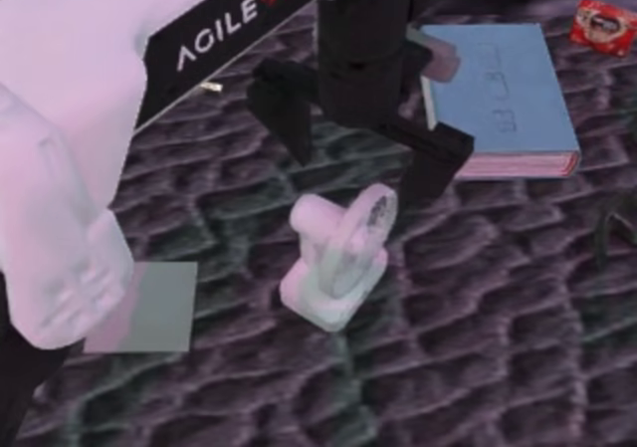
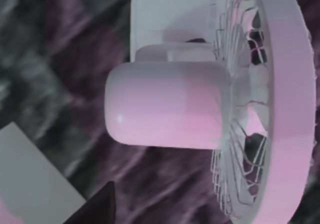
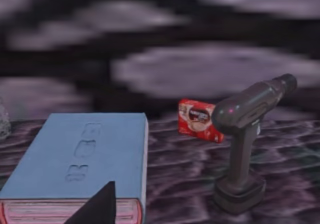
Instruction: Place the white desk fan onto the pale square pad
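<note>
At the table's left edge the pale square pad [image 1: 149,308] lies flat on the dark rippled cloth, one corner covered in the top view by the big white link of the left arm. Well to its right, near the table's middle, the white desk fan [image 1: 336,258] stands upright on its base, ring grille turned toward the right. The left gripper [image 1: 360,153] hangs just above it with its two black fingers spread wide, one on each side of the fan's line and touching nothing. The left wrist view is filled by the motor housing [image 2: 165,109] and grille, so the hand is close.

The likely trouble is in the closing. If the fingers meet the thin ring rather than the chunky housing, the fan may tip or twist out. How well they are centred is hard to judge from above. A low carry could also drag the base over the cloth.

Further right lie the blue book [image 1: 498,94] and a red packet [image 1: 602,24]. The right wrist view adds a grey drill [image 3: 245,144]; that arm seems parked off to the right, and whether its fingers are spread cannot be told.
</note>
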`<state>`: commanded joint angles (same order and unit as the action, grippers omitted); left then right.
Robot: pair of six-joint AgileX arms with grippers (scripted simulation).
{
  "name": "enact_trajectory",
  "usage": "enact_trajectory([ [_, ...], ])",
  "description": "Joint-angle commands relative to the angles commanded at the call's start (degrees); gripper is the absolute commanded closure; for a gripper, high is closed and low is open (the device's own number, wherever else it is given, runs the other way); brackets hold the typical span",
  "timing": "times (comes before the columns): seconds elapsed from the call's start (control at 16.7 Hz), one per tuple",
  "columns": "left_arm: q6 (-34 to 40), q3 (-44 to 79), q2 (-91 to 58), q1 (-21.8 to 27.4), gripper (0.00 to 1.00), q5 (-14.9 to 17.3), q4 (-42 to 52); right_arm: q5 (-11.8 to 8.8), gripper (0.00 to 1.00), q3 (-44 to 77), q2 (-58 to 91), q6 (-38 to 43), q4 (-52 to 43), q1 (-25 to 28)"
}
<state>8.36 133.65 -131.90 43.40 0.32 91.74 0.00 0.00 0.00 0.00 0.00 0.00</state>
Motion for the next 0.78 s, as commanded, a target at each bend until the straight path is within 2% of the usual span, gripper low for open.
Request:
enact_trajectory([
  [0.24, -0.14, -1.11, 0.27, -0.2, 0.0, 0.01, -1.04, 0.0, 0.0, 0.0, 0.0, 0.0, 0.0, 0.0],
  [0.6, -0.1, -13.48, 2.21, -0.13, 0.0, -0.02, -11.01, 0.0, 0.0, 0.0, 0.0, 0.0, 0.0, 0.0],
  [0.78, -0.06, -15.8, 2.56, -0.09, 0.0, -0.03, -13.24, 0.0, 0.0, 0.0, 0.0, 0.0, 0.0, 0.0],
])
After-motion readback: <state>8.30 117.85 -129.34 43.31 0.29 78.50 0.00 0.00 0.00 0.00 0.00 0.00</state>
